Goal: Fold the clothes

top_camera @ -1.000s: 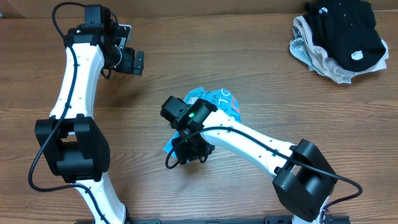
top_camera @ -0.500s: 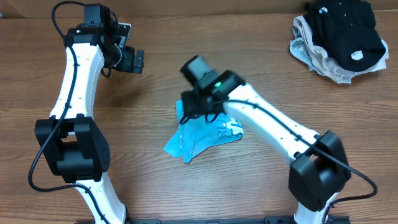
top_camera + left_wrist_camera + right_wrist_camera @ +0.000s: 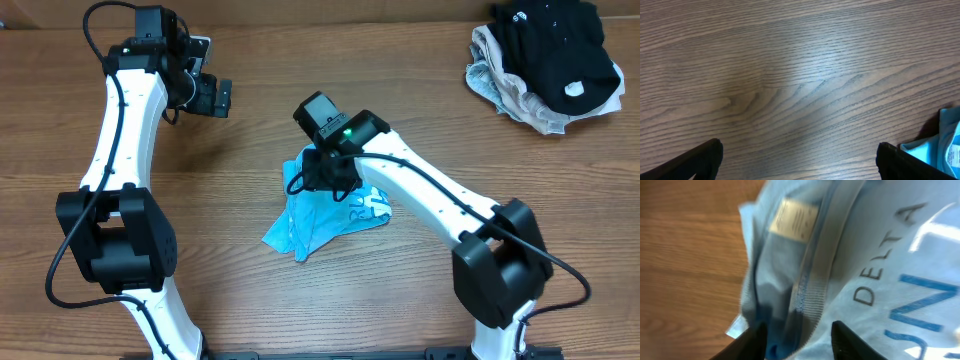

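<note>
So the blue shirt (image 3: 318, 222) lies crumpled mid-worktop (image 3: 420, 120). The right tool (image 3: 324, 176) sits at its upper edge, with the collar (image 3: 812, 280) running between its fingers (image 3: 850, 341) — can't tell if it's clamped. The left tool (image 3: 214, 98) hangs spread wide over the wood, well apart.

Even bright light; right wrist view blurred.

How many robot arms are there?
2. The left arm runs up the left side, with the left gripper over the wooden table. The right arm reaches from the lower right to the blue shirt in the middle.
</note>
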`<state>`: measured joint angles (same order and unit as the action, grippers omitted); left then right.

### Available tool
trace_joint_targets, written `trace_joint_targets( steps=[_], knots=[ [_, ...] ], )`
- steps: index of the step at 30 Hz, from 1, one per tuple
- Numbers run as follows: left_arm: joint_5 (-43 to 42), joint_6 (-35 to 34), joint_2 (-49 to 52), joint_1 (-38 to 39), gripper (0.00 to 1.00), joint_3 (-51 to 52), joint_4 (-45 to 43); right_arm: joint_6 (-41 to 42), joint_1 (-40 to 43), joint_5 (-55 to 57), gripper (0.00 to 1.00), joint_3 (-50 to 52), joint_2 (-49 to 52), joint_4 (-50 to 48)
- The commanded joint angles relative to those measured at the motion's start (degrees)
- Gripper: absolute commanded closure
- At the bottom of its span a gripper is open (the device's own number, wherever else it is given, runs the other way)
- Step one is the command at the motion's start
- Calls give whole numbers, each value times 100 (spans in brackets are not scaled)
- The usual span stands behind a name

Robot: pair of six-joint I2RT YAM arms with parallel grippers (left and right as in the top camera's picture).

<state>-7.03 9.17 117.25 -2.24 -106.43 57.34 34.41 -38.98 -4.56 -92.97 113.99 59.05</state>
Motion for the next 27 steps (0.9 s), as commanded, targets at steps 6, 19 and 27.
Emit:
trace_joint_targets(
  steps=[6, 19, 27],
  knots=[
    [13, -57, -35, 28, 0, 31, -35, 72, -33, -409, 91, -87, 190, 74],
    [15, -57, -35, 11, 0, 31, -164, -953, -1137, -1268, 96, -87, -118, 870],
    [15, -59, -35, 11, 0, 31, -188, -1215, -1714, -944, 50, -92, -118, 872]
  ],
)
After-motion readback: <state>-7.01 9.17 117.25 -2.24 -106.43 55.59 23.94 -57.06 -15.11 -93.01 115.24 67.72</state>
